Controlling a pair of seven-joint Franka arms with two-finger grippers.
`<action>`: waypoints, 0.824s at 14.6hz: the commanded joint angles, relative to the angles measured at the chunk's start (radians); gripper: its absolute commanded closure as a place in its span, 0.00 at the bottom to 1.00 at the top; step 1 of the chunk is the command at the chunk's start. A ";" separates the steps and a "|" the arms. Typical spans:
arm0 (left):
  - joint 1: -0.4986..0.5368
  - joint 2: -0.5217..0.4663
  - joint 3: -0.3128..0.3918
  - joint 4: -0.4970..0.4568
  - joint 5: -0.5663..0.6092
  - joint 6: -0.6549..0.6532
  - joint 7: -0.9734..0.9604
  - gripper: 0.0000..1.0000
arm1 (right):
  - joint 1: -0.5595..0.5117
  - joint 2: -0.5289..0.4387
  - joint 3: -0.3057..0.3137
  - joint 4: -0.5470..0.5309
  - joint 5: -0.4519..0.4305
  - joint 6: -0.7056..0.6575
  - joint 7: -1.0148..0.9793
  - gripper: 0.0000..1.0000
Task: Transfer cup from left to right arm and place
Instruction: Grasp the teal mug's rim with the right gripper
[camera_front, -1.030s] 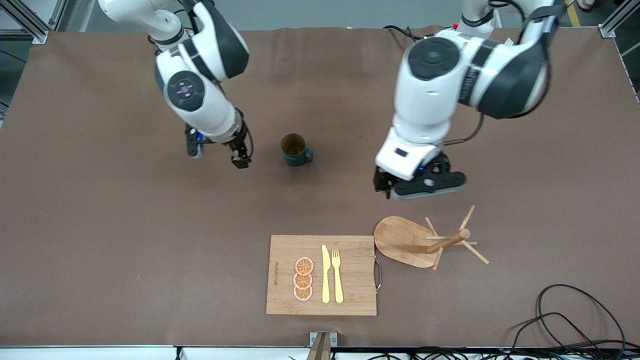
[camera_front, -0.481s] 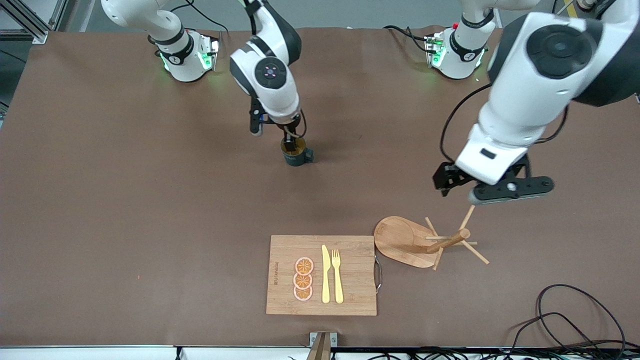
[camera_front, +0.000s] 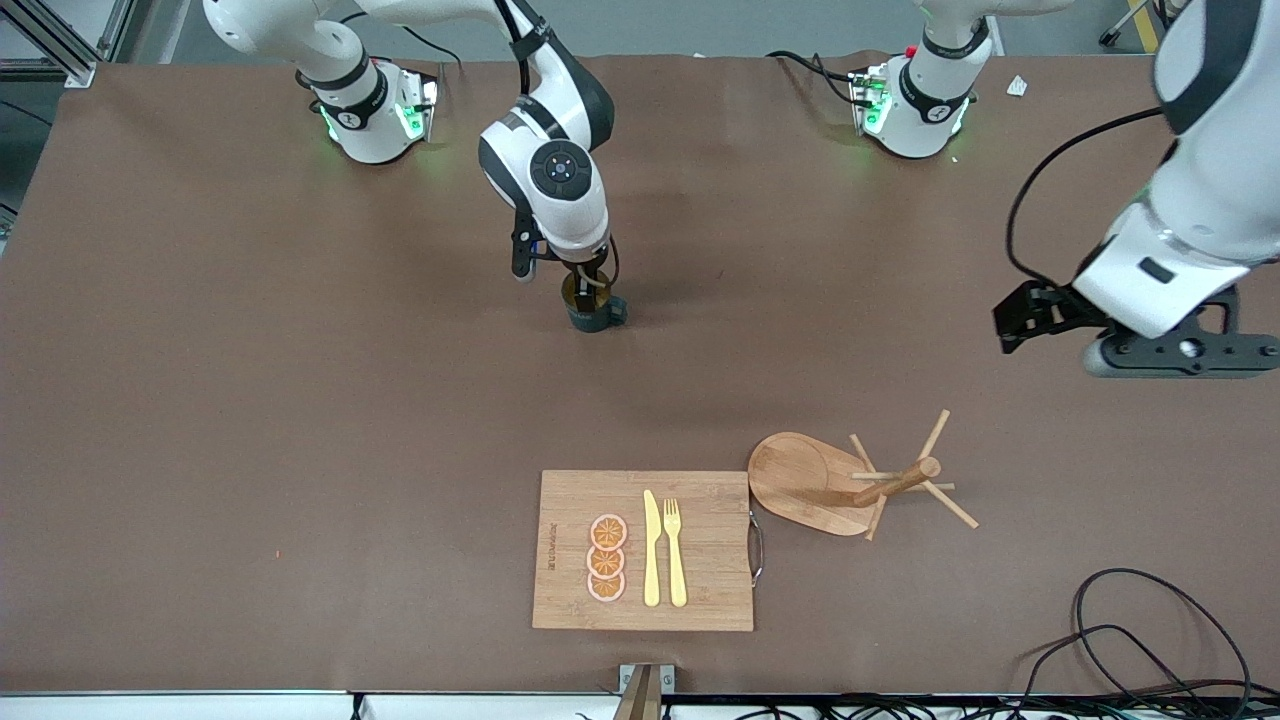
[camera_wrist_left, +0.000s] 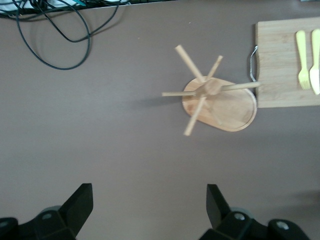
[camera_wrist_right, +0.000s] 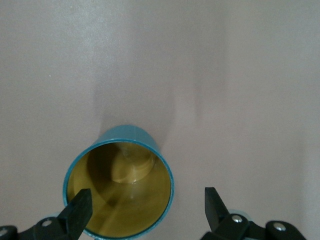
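The cup (camera_front: 592, 312) is a small dark teal mug with a yellowish inside. It stands upright on the brown table, its handle toward the left arm's end. My right gripper (camera_front: 587, 283) is open just above it. In the right wrist view the cup (camera_wrist_right: 120, 182) lies under the right gripper (camera_wrist_right: 147, 207); one fingertip (camera_wrist_right: 80, 209) is over the rim and the other is off the cup, over the table. My left gripper (camera_front: 1140, 350) is open and empty, up in the air over the table's left-arm end. It shows in its own wrist view (camera_wrist_left: 149, 205) over bare table.
A wooden board (camera_front: 700, 550) with a yellow knife, a fork and orange slices lies near the front camera. A wooden mug tree (camera_front: 830, 485) stands beside it, also in the left wrist view (camera_wrist_left: 215, 100). Black cables (camera_front: 1150, 640) lie at the table's corner.
My right arm swung from beside the cup to over it and came down onto it. My left arm swung away from the table's middle toward its own end.
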 joint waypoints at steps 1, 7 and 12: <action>0.059 -0.082 0.005 -0.032 -0.045 -0.019 0.107 0.00 | -0.002 -0.014 0.002 -0.012 0.008 -0.005 0.044 0.10; 0.001 -0.246 0.114 -0.152 -0.093 -0.048 0.146 0.00 | -0.008 -0.017 0.002 -0.018 0.008 -0.007 0.051 0.82; -0.099 -0.271 0.233 -0.167 -0.113 -0.058 0.166 0.00 | -0.011 -0.028 0.002 -0.012 0.006 -0.014 -0.099 1.00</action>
